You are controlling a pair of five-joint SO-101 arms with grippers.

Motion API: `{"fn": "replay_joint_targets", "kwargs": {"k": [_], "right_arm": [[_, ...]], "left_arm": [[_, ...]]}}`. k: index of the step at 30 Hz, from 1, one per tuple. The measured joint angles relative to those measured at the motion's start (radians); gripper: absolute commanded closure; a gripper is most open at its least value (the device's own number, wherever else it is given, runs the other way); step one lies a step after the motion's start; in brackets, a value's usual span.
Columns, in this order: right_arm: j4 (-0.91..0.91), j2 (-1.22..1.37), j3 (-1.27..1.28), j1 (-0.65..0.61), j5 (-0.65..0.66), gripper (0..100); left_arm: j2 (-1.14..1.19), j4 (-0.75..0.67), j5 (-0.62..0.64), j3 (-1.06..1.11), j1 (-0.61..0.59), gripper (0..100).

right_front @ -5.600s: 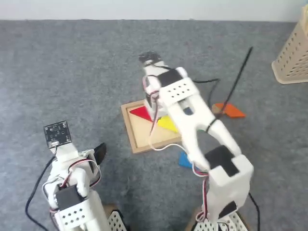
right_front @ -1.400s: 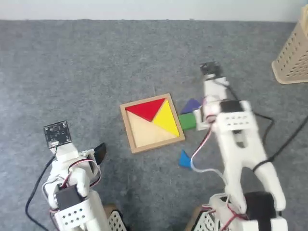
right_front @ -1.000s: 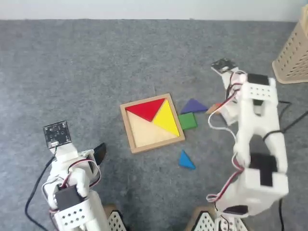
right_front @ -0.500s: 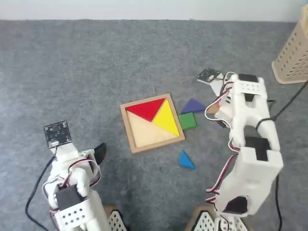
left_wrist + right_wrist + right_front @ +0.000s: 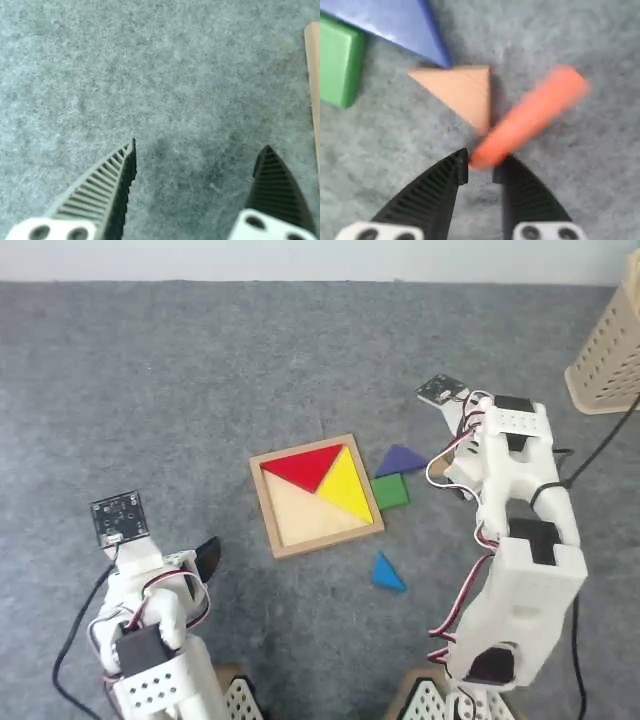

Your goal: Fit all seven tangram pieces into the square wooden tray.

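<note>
The left fingers (image 5: 117,175) hang spread apart over the grey surface (image 5: 150,75). Farther out, the wooden tray (image 5: 262,502) holds a red triangle (image 5: 303,467) and a yellow triangle (image 5: 345,490). Beyond it, the right fingers (image 5: 445,180) pinch the orange piece (image 5: 530,117) beside a tan triangle (image 5: 460,92).

Soft, even light falls from above onto the grey felt-covered bench (image 5: 150,390), with no part dim and none washed out. In the high view the white right arm (image 5: 520,530) and the square wooden tray (image 5: 264,502) lay only faint, soft-edged shadows on the felt. In the left wrist view a diffuse dark patch sits on the felt between the spread fingers (image 5: 112,190) of the left gripper (image 5: 200,145). In the right wrist view the long orange piece (image 5: 530,117) is smeared with blur, the tan wooden triangle (image 5: 457,92) touching it looks crisper, and the violet-blue triangle (image 5: 395,20) carries a pale sheen.
</note>
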Motion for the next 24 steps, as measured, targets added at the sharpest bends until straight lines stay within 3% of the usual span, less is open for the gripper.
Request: {"fn": "replay_joint_targets", "kwargs": {"k": [10,15,24], "right_arm": [[0.003,-0.064,0.0,0.046,-0.16,95.2],[0.104,-0.21,0.0,0.043,-0.184,97.3],[0.233,-0.385,0.0,-0.236,-0.325,98.7]], "left_arm": [[0.0,0.0,0.0,0.0,0.0,65],[0.0,0.0,0.0,0.0,0.0,65],[0.0,0.0,0.0,0.0,0.0,65]]}}
